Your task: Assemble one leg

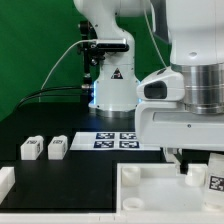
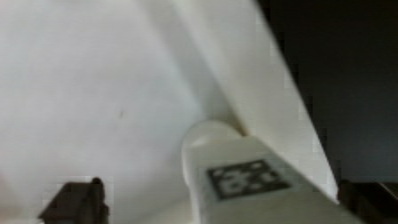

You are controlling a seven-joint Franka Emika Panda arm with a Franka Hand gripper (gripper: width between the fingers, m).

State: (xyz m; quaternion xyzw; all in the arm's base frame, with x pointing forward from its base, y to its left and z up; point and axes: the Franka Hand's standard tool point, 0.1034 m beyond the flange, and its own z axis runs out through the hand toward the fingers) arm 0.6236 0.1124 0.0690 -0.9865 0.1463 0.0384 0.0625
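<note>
One leg, a small white block with a black-and-white tag, stands on the white tray next to its raised wall. It lies between my gripper's dark fingers. The jaws are apart, with a clear gap between one finger and the leg. In the exterior view that leg shows at the right edge over the tray, just below my gripper. Two more legs lie side by side on the black table at the exterior view's left.
The marker board lies flat behind the tray. The arm's base stands at the back. Another white part sits at the left edge.
</note>
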